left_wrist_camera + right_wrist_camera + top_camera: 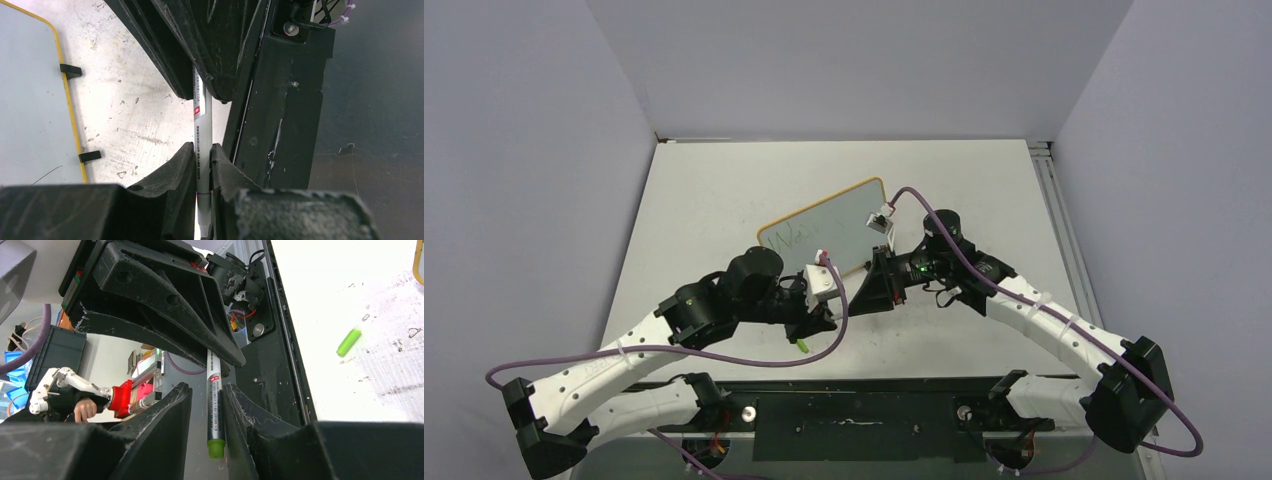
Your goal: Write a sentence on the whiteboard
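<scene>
Two grippers share one white, green-tipped marker pen: my left gripper clamps it, the right gripper sits narrowly around it, grip unclear. The small yellow-framed rectangular whiteboard sits just beyond them.

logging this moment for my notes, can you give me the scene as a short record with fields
marker: between both end effectors
left end effector: shut on the marker
right end effector: fingers either side of the marker, firm grip unclear
green cap: lying loose on the table
whiteboard: on the table beyond the end effectors
writing: faint green, at the board's left end
</scene>
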Controlling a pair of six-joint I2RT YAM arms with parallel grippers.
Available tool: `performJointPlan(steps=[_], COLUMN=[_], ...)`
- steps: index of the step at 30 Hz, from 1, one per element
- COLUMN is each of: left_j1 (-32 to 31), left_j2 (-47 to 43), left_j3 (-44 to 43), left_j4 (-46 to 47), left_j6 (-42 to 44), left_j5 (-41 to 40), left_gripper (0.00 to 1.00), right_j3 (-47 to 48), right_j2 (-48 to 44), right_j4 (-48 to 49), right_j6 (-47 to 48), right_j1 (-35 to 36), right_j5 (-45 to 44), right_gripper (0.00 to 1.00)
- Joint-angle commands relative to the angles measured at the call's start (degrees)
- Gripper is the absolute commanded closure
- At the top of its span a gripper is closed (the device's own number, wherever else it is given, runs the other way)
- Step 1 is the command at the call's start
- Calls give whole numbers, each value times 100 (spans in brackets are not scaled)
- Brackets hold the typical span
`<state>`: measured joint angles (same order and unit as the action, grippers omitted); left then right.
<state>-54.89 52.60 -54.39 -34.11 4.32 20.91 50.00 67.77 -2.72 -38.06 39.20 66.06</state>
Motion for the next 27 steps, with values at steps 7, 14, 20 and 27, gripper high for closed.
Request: performJointPlan(steps=[7,14,20,27], left_j1=[140,209,266,523], left_j2=[66,93,118,40], left_j3=[-352,-344,-327,-469], left_j4=[-258,-220,-118,142], left_j6=[226,228,177,-188], left_j5=[230,304,260,-179], left_gripper=[100,100,100,28], right_j3=[131,148,159,540], right_j2=[52,53,25,-244], right_j4=[86,52,48,-1105], right_j6=[198,231,267,1209], right_j1=[186,185,194,-11], right_j5=[233,208,25,-1811], right_gripper=[74,80,95,95])
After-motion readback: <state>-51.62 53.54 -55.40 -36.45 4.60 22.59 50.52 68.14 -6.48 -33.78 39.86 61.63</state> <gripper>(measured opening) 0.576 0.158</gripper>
